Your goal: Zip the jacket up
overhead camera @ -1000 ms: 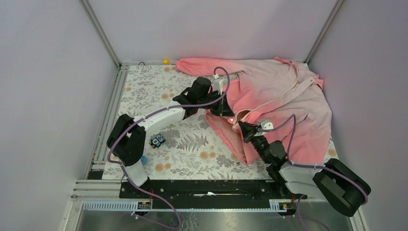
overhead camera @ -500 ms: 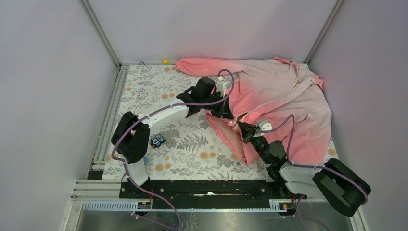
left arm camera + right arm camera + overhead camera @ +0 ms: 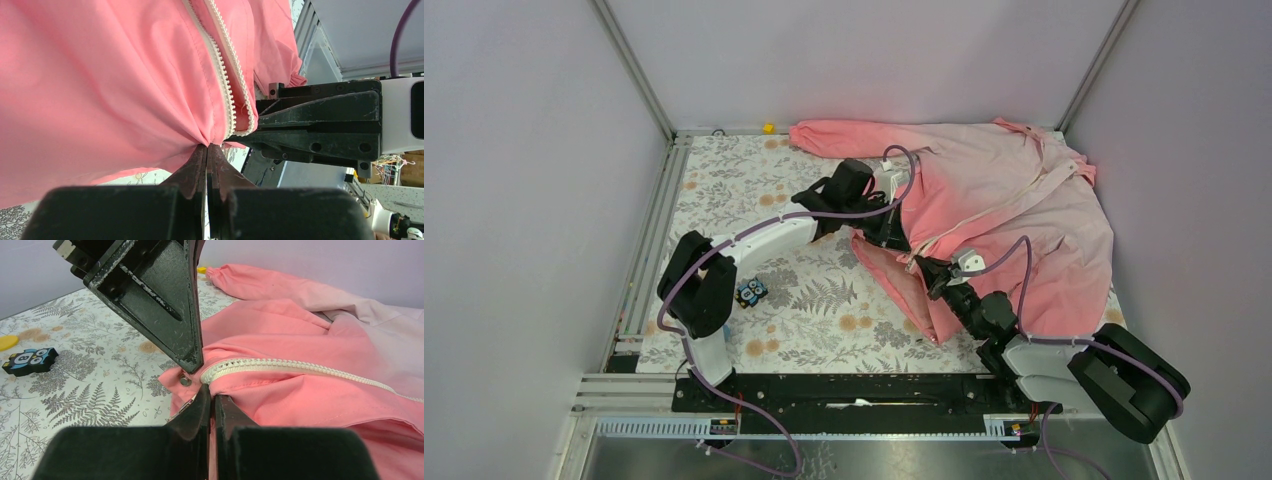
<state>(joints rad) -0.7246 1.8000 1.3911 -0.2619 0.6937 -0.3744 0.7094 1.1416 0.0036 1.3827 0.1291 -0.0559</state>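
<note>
The pink jacket (image 3: 1014, 200) lies spread over the right and back of the table, paler toward the collar. Its white zipper (image 3: 223, 90) runs along the front edge and ends near both grippers; it also shows in the right wrist view (image 3: 300, 367). My left gripper (image 3: 902, 242) is shut on a pinch of jacket fabric (image 3: 165, 100) beside the zipper's lower end. My right gripper (image 3: 927, 268) is shut on the jacket's bottom hem (image 3: 280, 405) just under the zipper end, next to a metal snap (image 3: 185, 380). The two grippers are nearly touching.
A small blue and black toy block (image 3: 751, 291) lies on the floral cloth (image 3: 804, 300) at the left; it also shows in the right wrist view (image 3: 29, 360). A small yellow piece (image 3: 768, 127) sits at the back edge. Grey walls enclose the table.
My left arm has shifted slightly right and toward the right gripper, drawing its fabric closer. The right gripper has barely moved.
</note>
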